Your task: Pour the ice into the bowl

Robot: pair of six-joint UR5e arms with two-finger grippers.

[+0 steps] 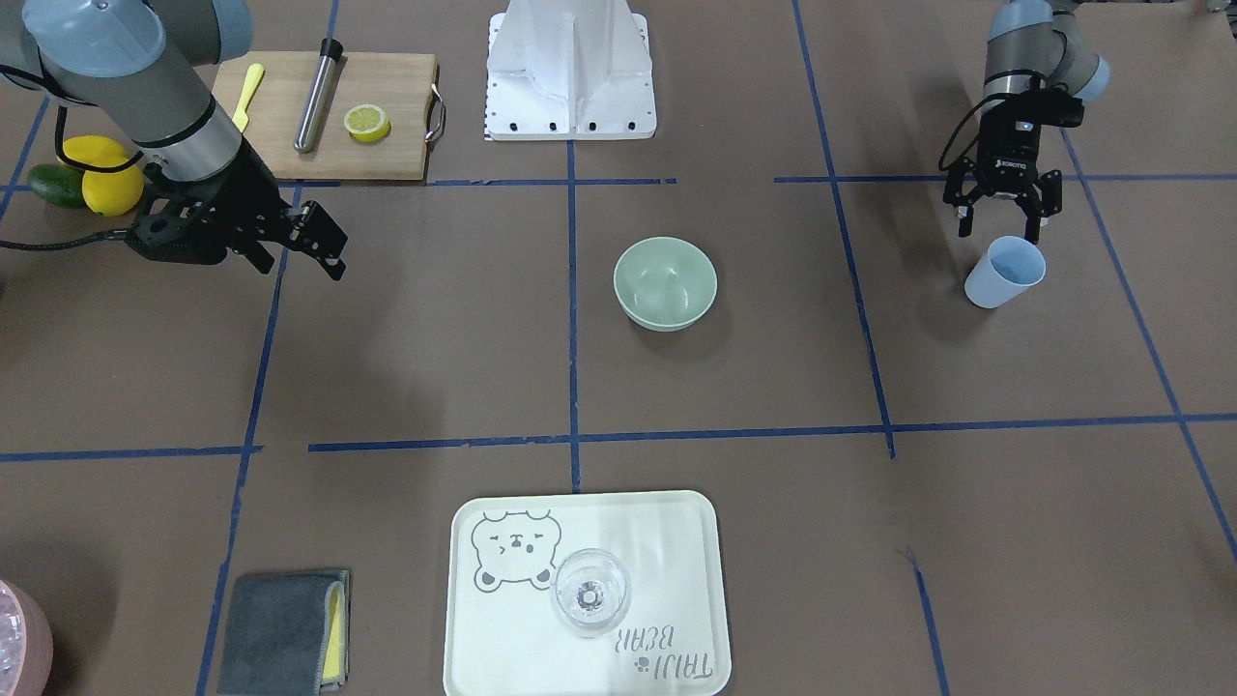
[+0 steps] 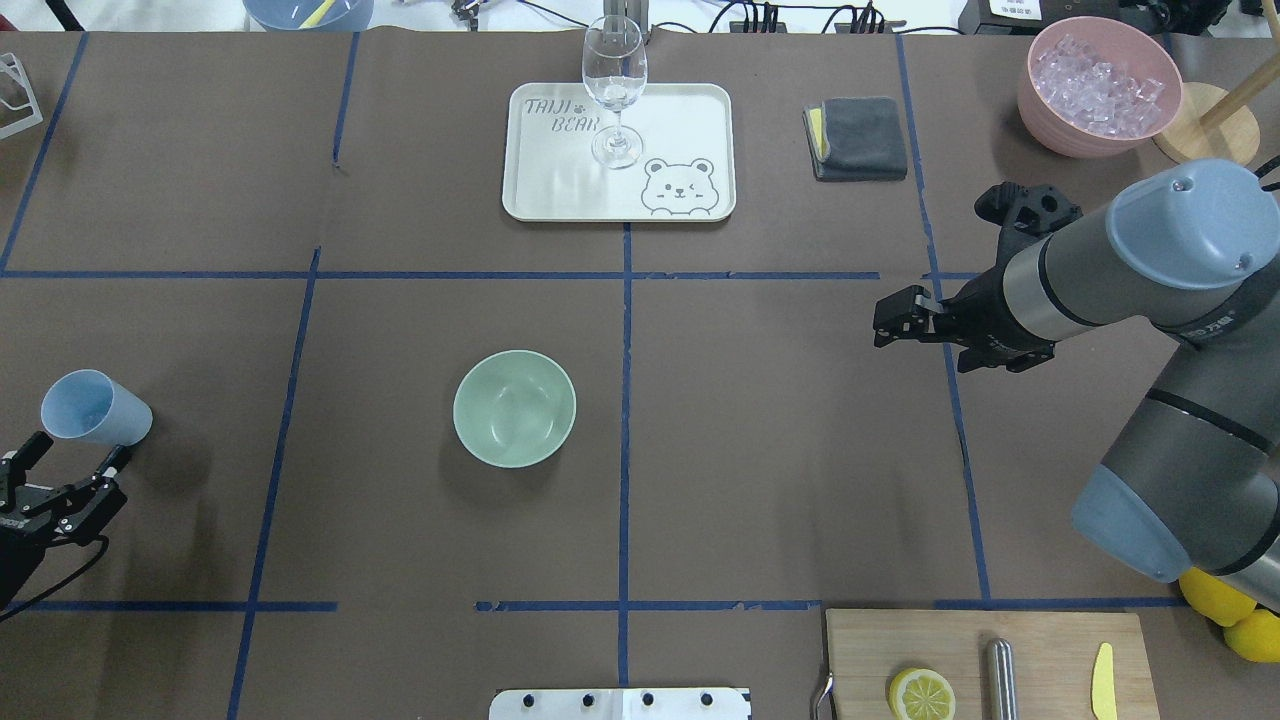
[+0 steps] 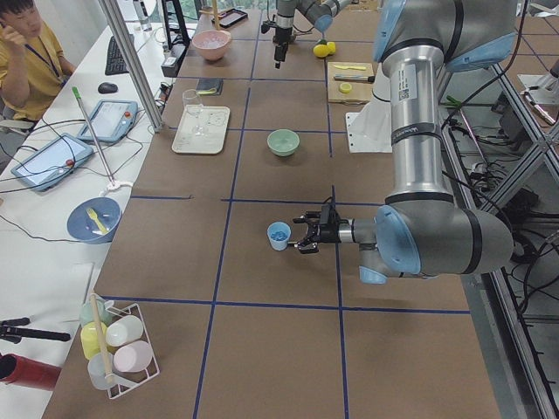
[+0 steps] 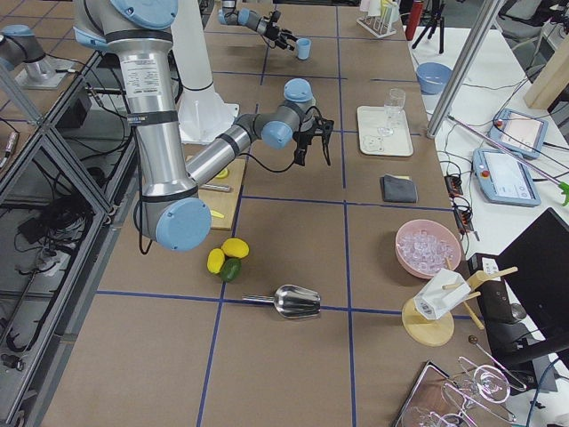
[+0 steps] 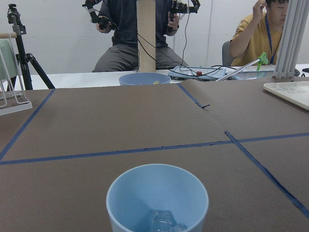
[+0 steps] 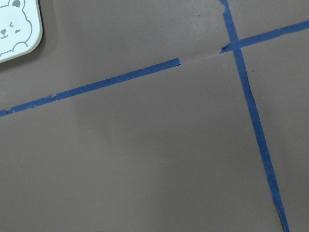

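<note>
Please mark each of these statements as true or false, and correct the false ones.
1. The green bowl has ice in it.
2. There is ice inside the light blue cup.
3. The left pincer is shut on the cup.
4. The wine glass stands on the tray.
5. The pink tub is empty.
1. False. The pale green round plastic bowl is empty.
2. True. Clear ice cubes lie at the bottom of the light blue plastic cup.
3. False. The left pincer is open, close to the cup but not clamped on it.
4. True. The clear stemmed wine glass stands upright on the cream rectangular tray with a bear drawing.
5. False. The pink round tub is filled with a heap of ice.
</note>
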